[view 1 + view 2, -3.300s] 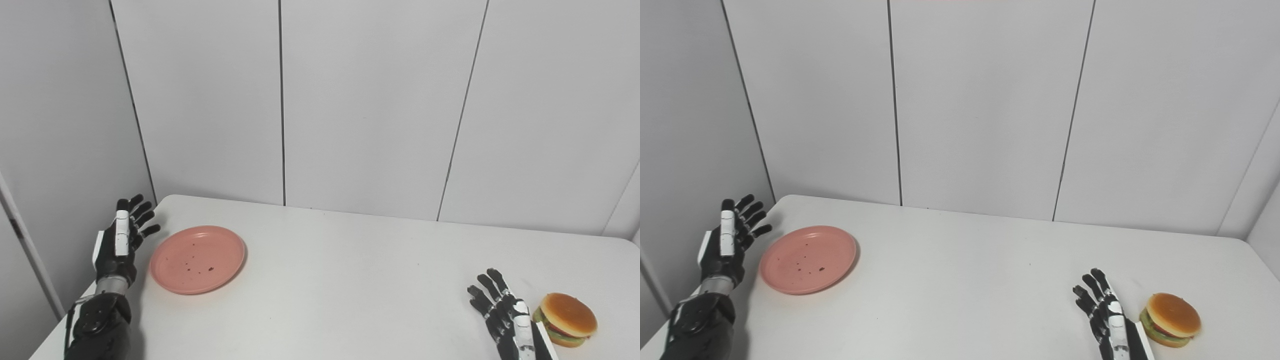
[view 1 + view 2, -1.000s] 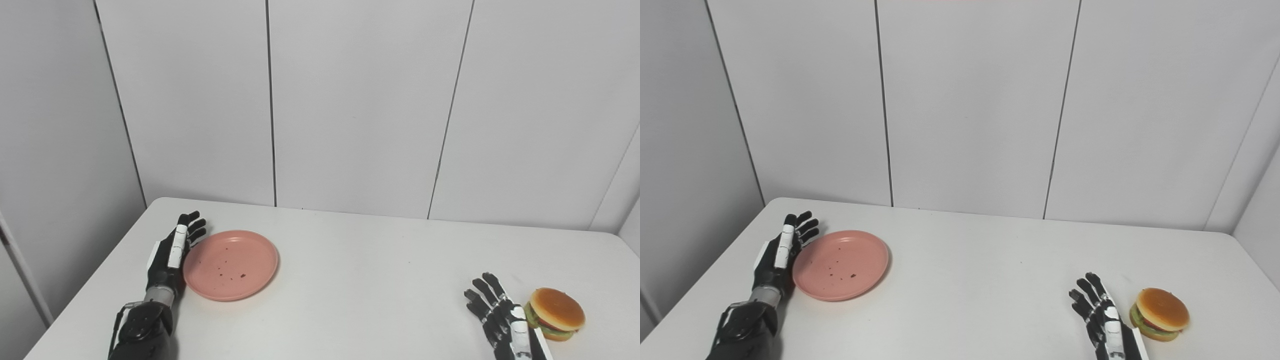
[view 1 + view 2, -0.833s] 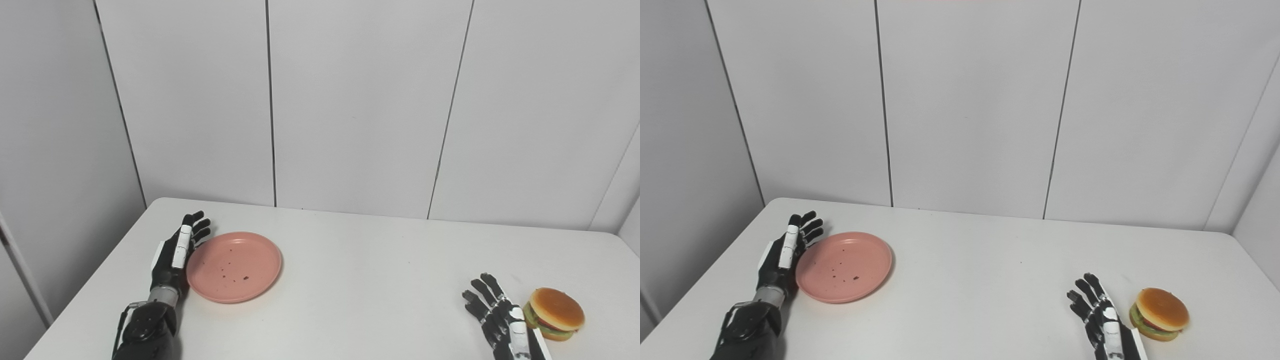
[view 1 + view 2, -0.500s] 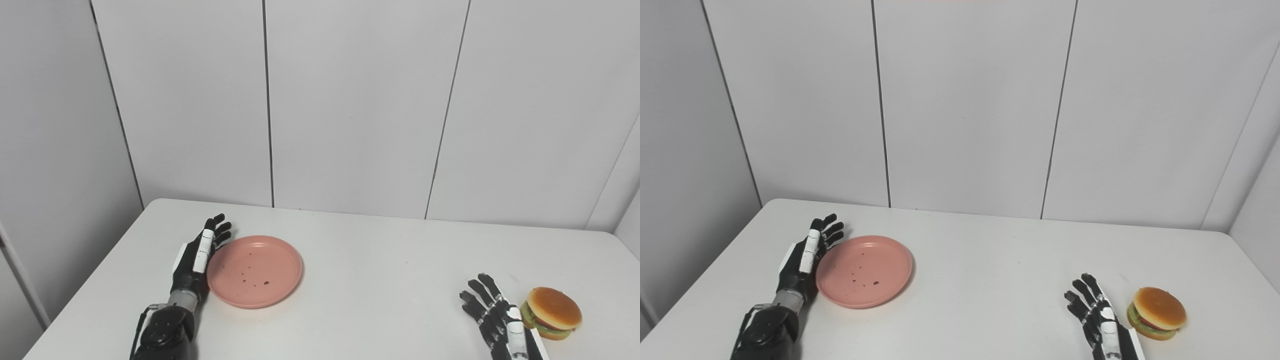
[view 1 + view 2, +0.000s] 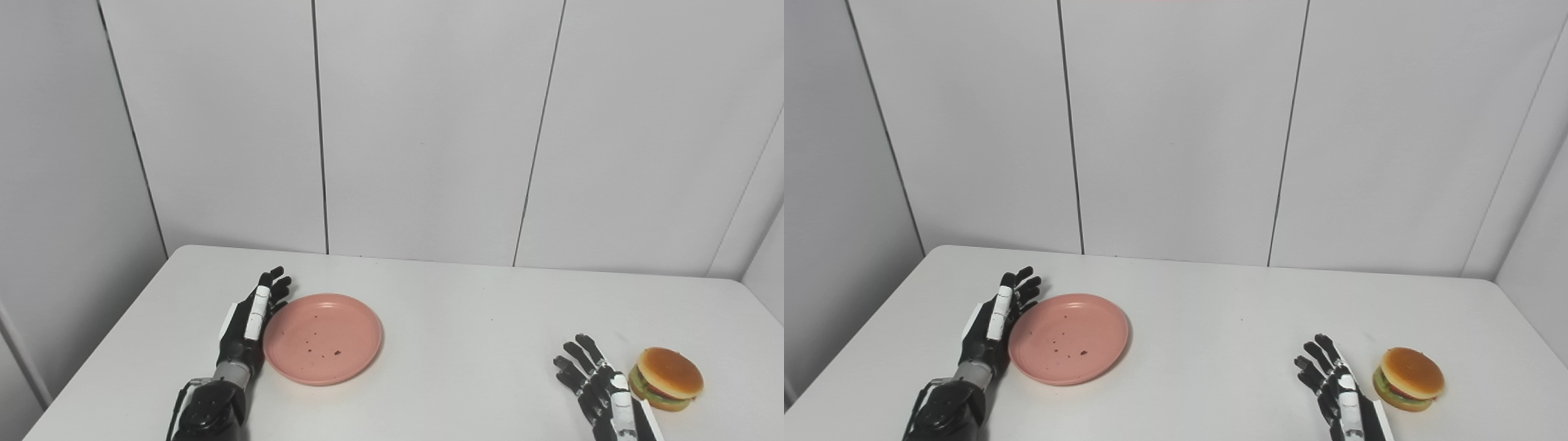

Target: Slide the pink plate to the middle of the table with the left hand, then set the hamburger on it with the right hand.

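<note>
2 hands spread empty, left hand [image 5: 251, 315] against 1 pink plate [image 5: 323, 338], right hand [image 5: 597, 392] beside 1 hamburger [image 5: 667, 378]

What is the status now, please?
Left hand open, against plate edge. Right hand open beside hamburger. Nothing in the way.

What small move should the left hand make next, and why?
Probably push further to the right: the left hand stands open against the left rim of the pink plate, which lies left of the table's middle. The hamburger waits beside the right hand.
</note>
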Robot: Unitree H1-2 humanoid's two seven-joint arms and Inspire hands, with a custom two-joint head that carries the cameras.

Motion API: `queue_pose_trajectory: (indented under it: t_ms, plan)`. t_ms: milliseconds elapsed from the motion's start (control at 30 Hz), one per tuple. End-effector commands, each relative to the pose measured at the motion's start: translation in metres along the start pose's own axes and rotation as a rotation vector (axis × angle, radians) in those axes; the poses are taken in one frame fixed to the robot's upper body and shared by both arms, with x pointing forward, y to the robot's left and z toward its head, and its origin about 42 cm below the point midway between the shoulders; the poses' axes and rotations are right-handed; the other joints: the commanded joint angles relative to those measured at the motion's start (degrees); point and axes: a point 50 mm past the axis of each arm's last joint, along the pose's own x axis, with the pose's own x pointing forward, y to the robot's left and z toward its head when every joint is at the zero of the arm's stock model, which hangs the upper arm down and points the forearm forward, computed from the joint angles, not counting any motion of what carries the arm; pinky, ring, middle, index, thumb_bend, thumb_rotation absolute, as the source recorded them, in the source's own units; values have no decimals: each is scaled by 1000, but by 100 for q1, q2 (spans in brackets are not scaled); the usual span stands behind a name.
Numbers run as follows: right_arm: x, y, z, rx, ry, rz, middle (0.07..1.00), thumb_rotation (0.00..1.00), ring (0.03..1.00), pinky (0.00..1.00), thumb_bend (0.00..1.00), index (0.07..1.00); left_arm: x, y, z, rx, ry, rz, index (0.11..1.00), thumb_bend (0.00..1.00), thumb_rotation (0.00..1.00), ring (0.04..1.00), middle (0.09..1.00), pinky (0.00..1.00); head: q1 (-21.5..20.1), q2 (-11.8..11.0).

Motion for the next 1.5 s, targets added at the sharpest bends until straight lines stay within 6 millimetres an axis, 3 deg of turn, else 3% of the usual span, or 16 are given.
queue_pose_trajectory:
  t_ms: [0, 467, 867, 1467]
  plan:
    - [-19, 9, -23, 36, 91, -22, 888, 1000, 846, 869, 825, 903, 7, -18, 9, 5, -15, -43, 854, 898, 955, 905, 875, 889, -53, 20]
    - [-18, 23, -21, 20, 95, -28, 885, 1000, 850, 876, 833, 899, 7, -55, 7, 16, -2, -90, 851, 922, 984, 891, 868, 854, -394, 131]
    - [-16, 35, -20, 18, 90, -31, 875, 1000, 850, 882, 833, 893, 5, -82, 3, -9, 20, -125, 850, 922, 979, 906, 878, 887, -578, 201]
    - [-14, 63, -16, 22, 79, -23, 878, 1000, 850, 880, 821, 894, 2, -103, 7, -13, 34, -156, 831, 900, 985, 903, 872, 917, -1313, 430]
